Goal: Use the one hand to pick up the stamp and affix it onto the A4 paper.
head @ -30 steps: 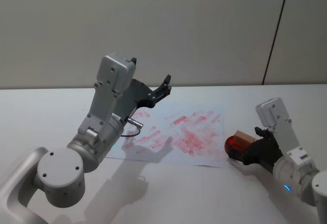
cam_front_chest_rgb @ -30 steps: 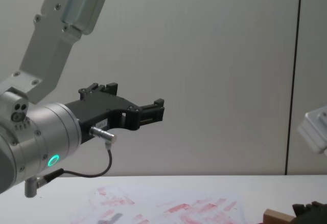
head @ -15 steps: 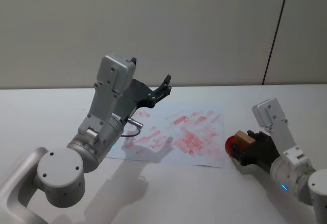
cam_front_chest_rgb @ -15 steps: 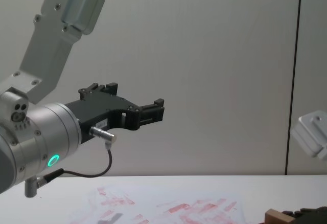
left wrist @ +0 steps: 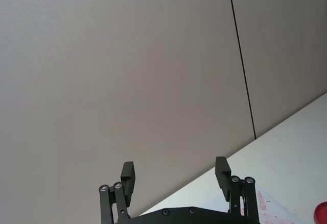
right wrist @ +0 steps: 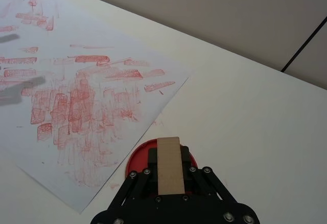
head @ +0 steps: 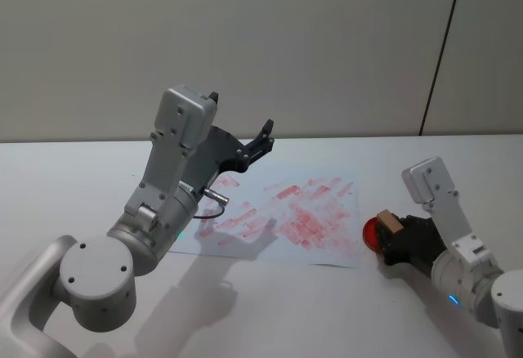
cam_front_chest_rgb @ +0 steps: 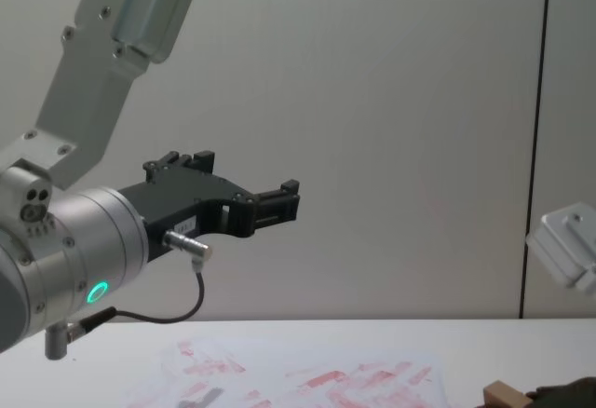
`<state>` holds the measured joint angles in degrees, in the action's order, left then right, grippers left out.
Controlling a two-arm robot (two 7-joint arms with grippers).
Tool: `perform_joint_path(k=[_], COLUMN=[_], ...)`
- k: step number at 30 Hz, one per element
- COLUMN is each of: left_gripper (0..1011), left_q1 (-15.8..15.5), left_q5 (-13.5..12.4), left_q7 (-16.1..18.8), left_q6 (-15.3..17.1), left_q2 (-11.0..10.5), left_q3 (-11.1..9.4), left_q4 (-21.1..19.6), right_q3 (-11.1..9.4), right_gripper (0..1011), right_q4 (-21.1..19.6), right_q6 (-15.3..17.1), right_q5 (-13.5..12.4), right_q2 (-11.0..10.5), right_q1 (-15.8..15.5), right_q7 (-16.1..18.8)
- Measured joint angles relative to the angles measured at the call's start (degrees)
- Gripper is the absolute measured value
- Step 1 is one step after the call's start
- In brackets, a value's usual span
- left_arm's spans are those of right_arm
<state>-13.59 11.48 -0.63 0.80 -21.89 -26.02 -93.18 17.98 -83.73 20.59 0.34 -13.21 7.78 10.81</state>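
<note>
While my left jaws idle apart aloft, my right jaws clamp the stamp (right wrist: 169, 165) over the red pad (right wrist: 139, 161), likely for ink, beside the A4 paper (right wrist: 76, 45).

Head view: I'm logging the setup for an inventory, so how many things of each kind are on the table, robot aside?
stamp: 1
paper: 1
red ink pad: 1
Total: 3
</note>
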Motion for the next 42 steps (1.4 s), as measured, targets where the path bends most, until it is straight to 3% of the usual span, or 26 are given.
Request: perform_joint_path(k=[15, 25, 42], left_gripper=[1001, 1001, 1002], left_q1=[0.0, 0.0, 0.0], left_q5=[0.0, 0.0, 0.0], left_q7=[0.0, 0.0, 0.0], left_q6=[0.0, 0.0, 0.0], left_q2=[0.0, 0.0, 0.0], left_q3=[0.0, 0.0, 0.0], left_q4=[0.0, 0.0, 0.0], right_q3=[0.15, 2.02, 5.23], right_gripper=[220, 220, 220], right_q4=[-1.1, -0.54, 6.87], right_q6=[-5.23, -7.24, -3.65], right_q5=[-1.93, -3.16, 2.02], right_q2=[1.16, 4.74, 9.11], right_q1=[1.03, 4.0, 8.19], right_q7=[0.75, 3.28, 4.99])
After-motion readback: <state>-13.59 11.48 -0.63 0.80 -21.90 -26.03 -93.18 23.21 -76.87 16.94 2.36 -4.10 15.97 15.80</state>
